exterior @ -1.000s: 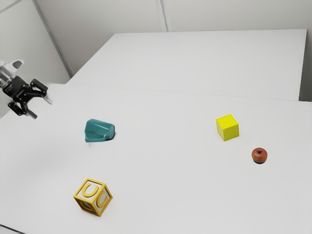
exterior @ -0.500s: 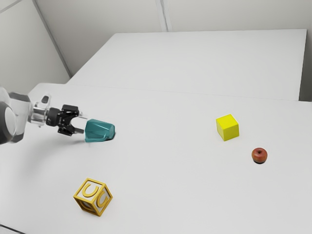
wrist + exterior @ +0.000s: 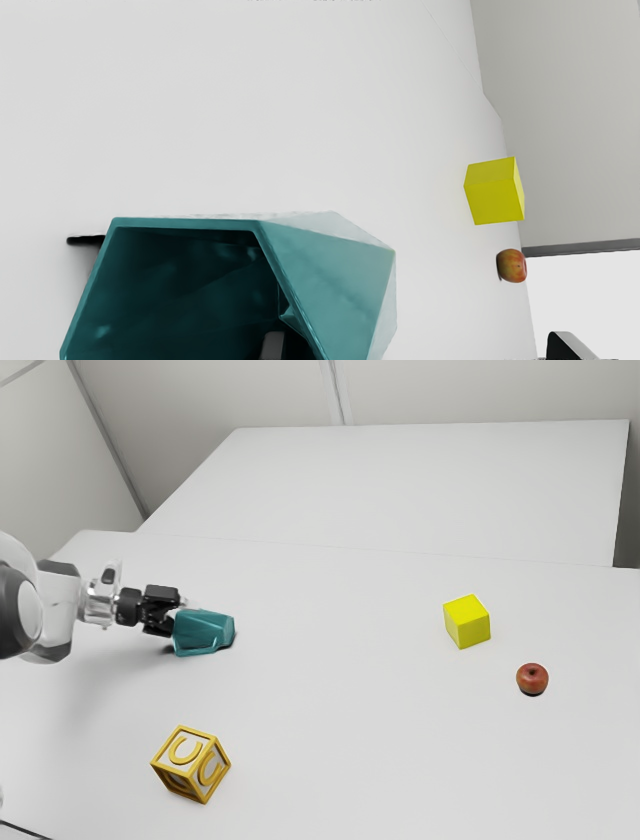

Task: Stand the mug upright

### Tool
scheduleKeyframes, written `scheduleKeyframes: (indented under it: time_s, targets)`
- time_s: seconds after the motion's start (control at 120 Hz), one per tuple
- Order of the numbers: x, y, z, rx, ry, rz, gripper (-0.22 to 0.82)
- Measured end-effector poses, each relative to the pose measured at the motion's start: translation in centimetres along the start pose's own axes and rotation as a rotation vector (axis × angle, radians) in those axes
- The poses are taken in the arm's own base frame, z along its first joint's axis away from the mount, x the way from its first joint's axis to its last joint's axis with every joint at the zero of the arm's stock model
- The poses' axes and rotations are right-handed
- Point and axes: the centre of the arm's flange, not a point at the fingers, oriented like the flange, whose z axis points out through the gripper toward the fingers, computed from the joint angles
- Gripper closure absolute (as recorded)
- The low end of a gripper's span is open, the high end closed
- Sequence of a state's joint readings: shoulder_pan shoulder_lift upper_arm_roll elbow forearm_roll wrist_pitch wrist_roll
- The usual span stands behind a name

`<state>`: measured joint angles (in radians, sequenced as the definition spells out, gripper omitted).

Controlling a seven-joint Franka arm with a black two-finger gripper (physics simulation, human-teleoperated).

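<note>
Moving in on tipped mug, ext. view's mid-left, open gripper now straddles its wall; grip prob. next, then uprighting.

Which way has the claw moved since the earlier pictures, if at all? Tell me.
Yes: the claw moved toward the exterior view's right, nearer the unmoved yellow cube.

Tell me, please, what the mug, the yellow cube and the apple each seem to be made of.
The mug looks like glazed ceramic or hard plastic: teal, faceted, with glossy highlights inside. The yellow cube could be painted wood or plastic, its faces flat, plain and matte. The apple seems real fruit or a smooth imitation, its red-yellow skin mottled.
</note>
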<state>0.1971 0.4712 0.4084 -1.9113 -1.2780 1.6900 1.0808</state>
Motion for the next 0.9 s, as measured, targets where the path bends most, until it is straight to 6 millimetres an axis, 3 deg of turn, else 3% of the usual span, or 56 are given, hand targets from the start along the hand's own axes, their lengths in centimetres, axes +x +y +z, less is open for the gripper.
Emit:
scheduleKeyframes:
  time_s: [0.217, 0.367, 0.467, 0.633, 0.708, 0.808, 0.9]
  targets:
    - [-0.7, -0.4, 0.7, -0.019, 0.019, 0.03, 0.54]
    - [-0.7, -0.2, 0.7, -0.022, 0.027, 0.056, 0.68]
    - [0.2, 1.2, 0.5, -0.024, 0.033, 0.094, 0.73]
    - [2.8, 5.7, 0.0, -0.007, 0.027, 0.195, 0.76]
    - [5.9, 9.8, 0.4, 0.071, -0.055, 0.317, 0.77]
    - [9.5, 16.7, 3.4, 0.263, -0.262, 0.514, 0.77]
    - [10.6, 21.3, 6.9, 0.464, -0.46, 0.648, 0.78]
